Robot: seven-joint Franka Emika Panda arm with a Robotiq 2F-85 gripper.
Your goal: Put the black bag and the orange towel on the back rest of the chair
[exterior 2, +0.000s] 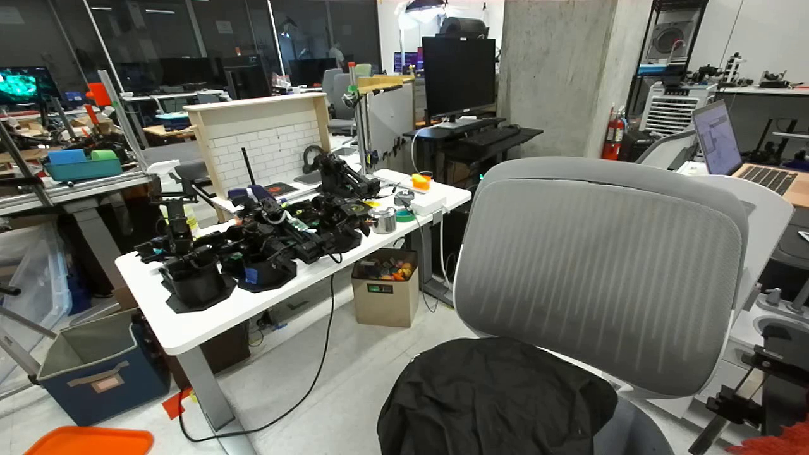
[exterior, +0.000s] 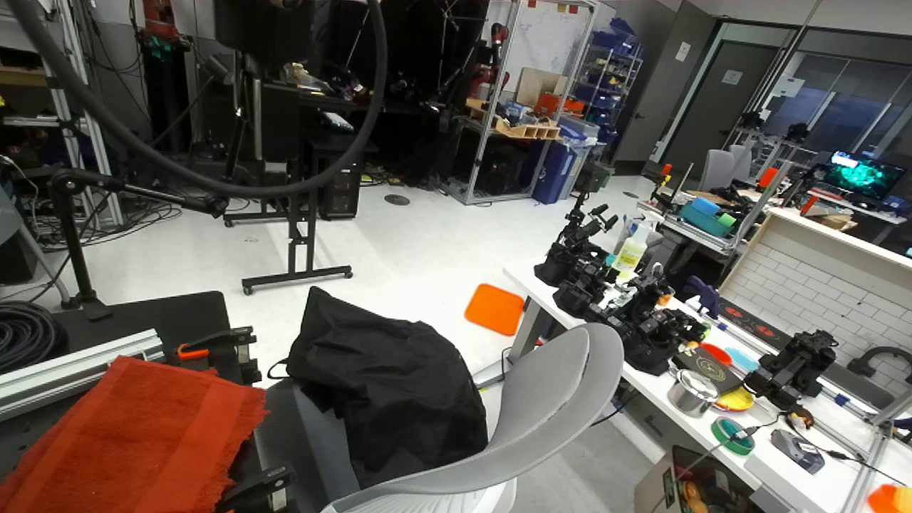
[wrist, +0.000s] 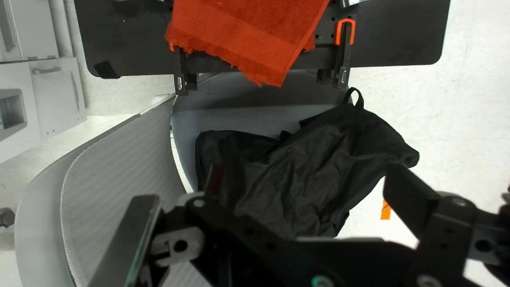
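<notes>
The black bag lies crumpled on the chair seat in all the views, below the back rest, with a small loop strap showing. The orange towel is spread over the black tabletop; in the wrist view one corner of the towel hangs past the edge above the seat. Nothing is draped over the grey back rest of the chair, which curves up beside the bag. In the wrist view my gripper stands open above the bag, its fingers wide apart and holding nothing. Only one exterior view shows the gripper.
Two black clamps, one of them a clamp with an orange handle, sit along the tabletop edge beside the towel. A white desk crowded with black robot arms stands near the chair. A flat orange object lies on the floor.
</notes>
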